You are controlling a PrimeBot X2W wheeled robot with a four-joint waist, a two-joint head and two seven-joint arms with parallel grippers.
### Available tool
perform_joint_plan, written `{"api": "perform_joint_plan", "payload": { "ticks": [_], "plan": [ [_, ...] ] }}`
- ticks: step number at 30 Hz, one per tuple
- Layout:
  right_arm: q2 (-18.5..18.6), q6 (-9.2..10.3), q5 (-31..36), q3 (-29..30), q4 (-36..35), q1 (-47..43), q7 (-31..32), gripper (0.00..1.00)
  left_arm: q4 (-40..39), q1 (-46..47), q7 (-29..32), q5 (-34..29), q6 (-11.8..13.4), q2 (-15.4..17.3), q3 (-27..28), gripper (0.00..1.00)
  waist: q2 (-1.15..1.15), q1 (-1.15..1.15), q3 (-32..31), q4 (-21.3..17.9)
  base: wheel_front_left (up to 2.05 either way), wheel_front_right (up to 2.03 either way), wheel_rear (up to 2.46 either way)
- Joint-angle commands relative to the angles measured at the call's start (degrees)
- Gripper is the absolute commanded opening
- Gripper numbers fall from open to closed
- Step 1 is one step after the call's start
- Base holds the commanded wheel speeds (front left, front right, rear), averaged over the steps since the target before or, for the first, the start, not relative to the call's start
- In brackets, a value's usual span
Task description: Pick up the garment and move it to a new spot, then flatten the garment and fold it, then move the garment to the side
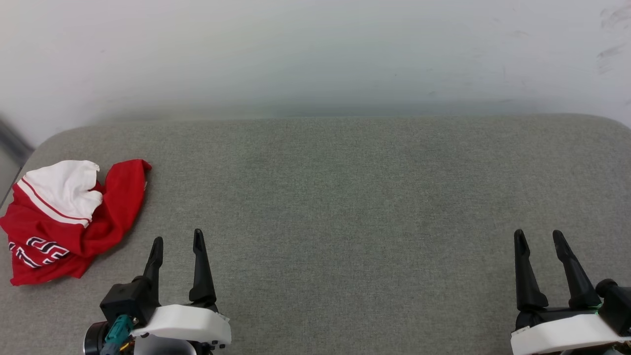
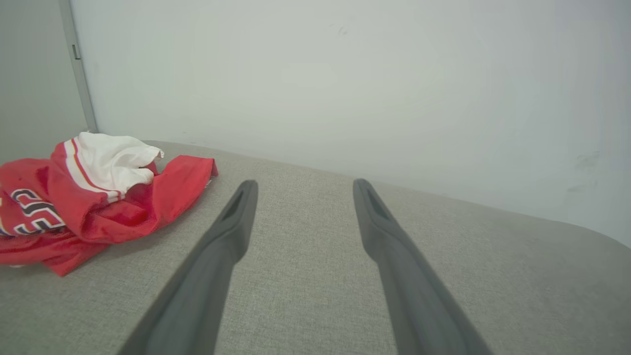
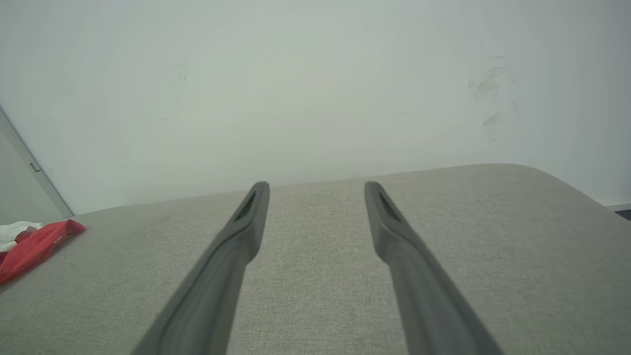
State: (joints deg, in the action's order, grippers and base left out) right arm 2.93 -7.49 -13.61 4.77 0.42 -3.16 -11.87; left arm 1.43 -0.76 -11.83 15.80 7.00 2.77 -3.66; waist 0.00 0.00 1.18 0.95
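Grey cushion (image 1: 345,207) bears crumpled garment (image 1: 74,222); left end effector (image 1: 178,236), right end effector (image 1: 538,233) apart.

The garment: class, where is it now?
In the head view the garment lies crumpled at the left edge of the grey surface, left of the left end effector.

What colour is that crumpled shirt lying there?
Red garment with a white sleeve and black, white-outlined lettering; clearest in the head view.
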Motion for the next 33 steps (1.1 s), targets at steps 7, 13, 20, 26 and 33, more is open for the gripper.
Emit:
{"api": "perform_joint_plan", "payload": {
  "ticks": [7, 13, 20, 26, 33],
  "plan": [
    [-0.07, 0.0, 3.01, -0.17, -1.31, -0.58, -1.17, 1.0, -0.94, -0.47, -1.22, -3.27, -0.58, 0.14, -0.38, 1.0, 0.0, 0.0, 0.11, 0.03, 0.0, 0.0, 0.0],
    [-0.08, 0.0, 4.66, -0.19, -1.93, -1.0, -1.82, 1.0, -1.14, -0.81, -1.87, -5.0, -1.07, 0.15, -0.58, 1.0, 0.0, 0.0, 0.24, 0.07, 0.0, 0.0, 0.0],
    [-0.08, 0.0, 6.08, -0.44, -2.25, -1.37, -2.54, 1.0, -1.19, -1.19, -2.58, -5.68, -1.96, 0.13, -0.39, 1.0, 0.0, 0.0, 0.27, 0.01, 0.0, 0.0, 0.0],
    [-0.09, 0.0, 7.04, -0.69, -1.95, -1.77, -3.18, 1.0, -0.96, -1.31, -3.17, -7.29, -2.26, 0.14, -0.42, 1.0, 0.0, 0.0, 0.35, 0.09, 0.0, 0.0, 0.0],
    [-0.09, 0.01, 5.81, -0.94, -1.13, -1.95, -3.34, 1.0, -0.14, -1.55, -3.41, -6.94, -2.4, 0.15, -0.37, 1.0, 0.0, 0.0, 0.37, 0.23, 0.0, 0.0, 0.0]
  ]
}}
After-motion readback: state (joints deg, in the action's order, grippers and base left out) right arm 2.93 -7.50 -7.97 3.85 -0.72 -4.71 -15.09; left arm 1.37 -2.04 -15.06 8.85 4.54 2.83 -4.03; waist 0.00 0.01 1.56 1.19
